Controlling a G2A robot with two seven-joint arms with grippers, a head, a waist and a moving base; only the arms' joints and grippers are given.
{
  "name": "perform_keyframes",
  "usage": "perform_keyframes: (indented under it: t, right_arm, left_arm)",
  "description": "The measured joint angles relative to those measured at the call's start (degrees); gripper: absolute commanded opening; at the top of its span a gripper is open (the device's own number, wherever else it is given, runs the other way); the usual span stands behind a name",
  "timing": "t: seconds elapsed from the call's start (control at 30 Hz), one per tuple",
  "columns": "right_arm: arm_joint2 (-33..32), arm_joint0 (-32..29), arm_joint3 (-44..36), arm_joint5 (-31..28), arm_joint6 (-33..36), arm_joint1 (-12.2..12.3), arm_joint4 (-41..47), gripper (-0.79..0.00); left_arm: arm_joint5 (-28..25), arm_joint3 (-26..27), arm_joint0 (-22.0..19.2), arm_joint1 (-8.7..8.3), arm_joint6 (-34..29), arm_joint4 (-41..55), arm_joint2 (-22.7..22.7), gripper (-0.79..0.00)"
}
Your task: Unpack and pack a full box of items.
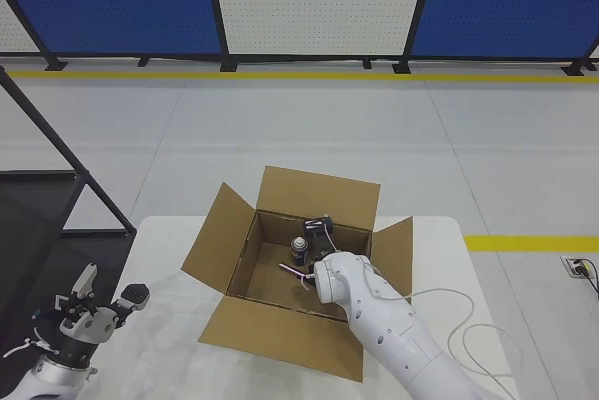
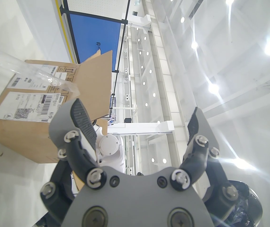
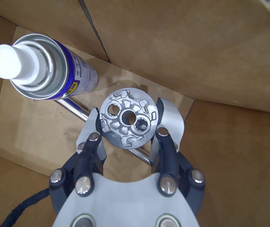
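Note:
An open cardboard box (image 1: pixel 314 195) stands in the middle of the white table (image 1: pixel 169 340). My right arm goes down into it. In the right wrist view my right gripper (image 3: pixel 130 116) is half open around a round grey metal disc (image 3: pixel 125 131) with several holes, held just above the box floor (image 3: pixel 31 131). Beside it stands an upright spray can (image 3: pixel 54 72) with a blue label and white nozzle, also the spray can (image 1: pixel 299 247) from above. A chrome rod (image 3: pixel 78 109) lies on the floor under the disc. My left gripper (image 1: pixel 107 288) sits near the table's left edge, open and holding nothing (image 2: pixel 137 114).
The box's four flaps are folded outward. Its labelled side wall (image 2: pixel 26 128) faces my left gripper, with a sheet of clear plastic (image 2: pixel 31 72) in front of it. A black rack (image 1: pixel 29 230) stands left of the table. A white cable (image 1: pixel 469 330) lies at the table's right.

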State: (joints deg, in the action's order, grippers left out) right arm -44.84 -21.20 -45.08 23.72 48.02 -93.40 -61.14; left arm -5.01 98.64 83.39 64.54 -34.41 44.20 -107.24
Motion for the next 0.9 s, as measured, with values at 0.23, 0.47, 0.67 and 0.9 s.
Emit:
perform_keyframes:
  t: [0.23,0.47,0.67,0.9]
  right_arm:
    - [-1.03,-0.53,-0.53,-0.16,0.21,-0.07,-1.1,0.0]
    - [-2.11,-1.36,-2.48,0.02,0.24,-0.01,-2.69,0.0]
    - [-5.13,-4.69,-10.01,0.73,0.26,1.4,-5.94,0.0]
    - [-12.53,-14.47,-27.9,-6.85,1.25,4.87,-9.7,0.0]
  left_arm:
    - [0.0,-0.07,-0.09,0.01,0.0,-0.04,0.06,0.0]
    - [0.02,-0.08,-0.21,0.01,0.06,-0.09,0.09,0.0]
    - [0.23,0.13,-0.51,0.0,0.27,-0.41,0.33,0.0]
    - [0.98,0.31,-1.41,-0.04,0.24,-1.35,1.23,0.0]
